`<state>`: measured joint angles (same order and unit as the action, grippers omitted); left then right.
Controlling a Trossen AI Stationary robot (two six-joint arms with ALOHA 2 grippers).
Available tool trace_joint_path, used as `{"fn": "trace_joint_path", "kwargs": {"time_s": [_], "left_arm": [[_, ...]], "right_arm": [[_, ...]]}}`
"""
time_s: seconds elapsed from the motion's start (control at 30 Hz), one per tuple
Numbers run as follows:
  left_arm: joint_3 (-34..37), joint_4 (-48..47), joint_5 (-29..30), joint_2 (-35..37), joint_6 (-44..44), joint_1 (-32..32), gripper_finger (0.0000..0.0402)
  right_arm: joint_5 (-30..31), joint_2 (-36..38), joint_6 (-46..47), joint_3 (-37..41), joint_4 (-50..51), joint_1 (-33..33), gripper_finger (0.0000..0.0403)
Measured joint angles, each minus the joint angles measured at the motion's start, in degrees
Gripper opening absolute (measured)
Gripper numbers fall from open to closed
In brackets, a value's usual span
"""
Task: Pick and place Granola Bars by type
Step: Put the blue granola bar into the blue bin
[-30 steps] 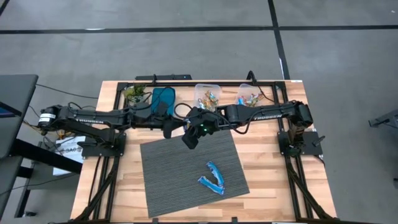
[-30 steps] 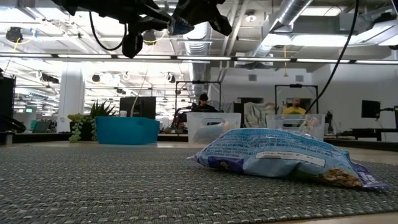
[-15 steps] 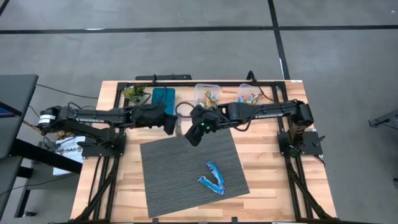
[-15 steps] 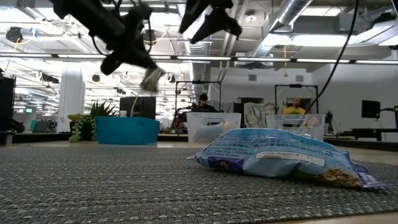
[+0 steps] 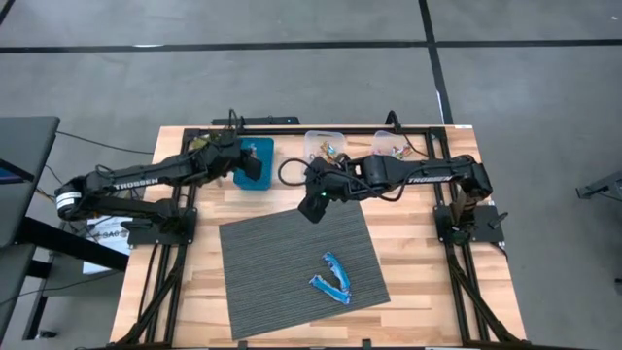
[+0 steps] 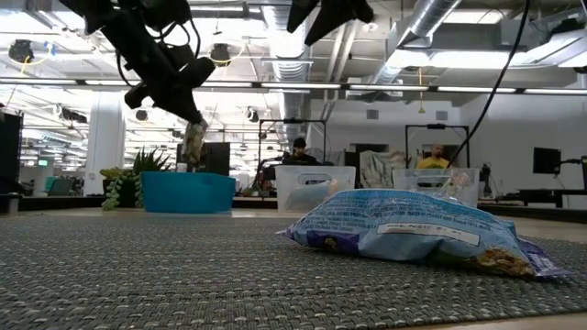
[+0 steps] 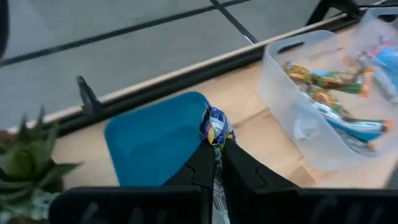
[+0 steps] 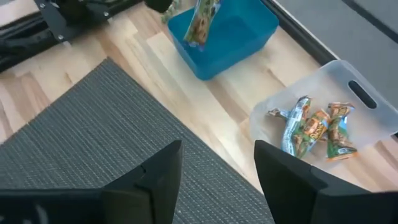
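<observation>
My left gripper (image 5: 251, 167) is over the blue tray (image 5: 258, 151) at the table's far side, shut on one granola bar (image 6: 194, 143). That bar also shows in the right wrist view as the bar (image 8: 202, 18) above the tray (image 8: 227, 34). My right gripper (image 5: 311, 207) hangs open over the far edge of the grey mat (image 5: 292, 262), holding nothing. Two blue-white bars (image 5: 332, 277) lie flat on the mat's near right part. More bars lie in two clear tubs (image 5: 326, 146) (image 5: 389, 146). My left gripper pinches the bar between its two fingers (image 7: 205, 158), and one crimped end (image 7: 214, 127) sticks out past the fingertips. The fingers slant downward from the table's left. The bar hangs below them, clear of the blue tray.
A small green plant (image 5: 209, 146) stands left of the blue tray. The clear tub nearer the tray (image 8: 317, 124) holds several orange and blue bars. Bare wood lies around the mat. People and desks show in the room behind the table (image 6: 367, 165).
The two grippers met above the mat's far edge with the bar between them. My right gripper has opened and let go. My left gripper has carried the bar toward the far left and lower, so it now hangs over the blue tray.
</observation>
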<state>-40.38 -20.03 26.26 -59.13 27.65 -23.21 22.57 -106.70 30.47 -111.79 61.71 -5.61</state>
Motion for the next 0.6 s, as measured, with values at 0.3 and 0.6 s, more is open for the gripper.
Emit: {"fn": "trace_joint_path", "kwargs": {"time_s": [0.3,0.6], "left_arm": [[0.0,-0.3,-4.9,0.0,-4.6,-4.2,0.0068],[0.0,1.4,-10.8,1.5,-2.7,-4.6,0.0159]], "right_arm": [[-0.1,-0.1,-0.5,0.0,1.4,0.0,0.0172],[-6.8,-0.1,3.8,0.0,3.9,-2.1,0.0173]]}}
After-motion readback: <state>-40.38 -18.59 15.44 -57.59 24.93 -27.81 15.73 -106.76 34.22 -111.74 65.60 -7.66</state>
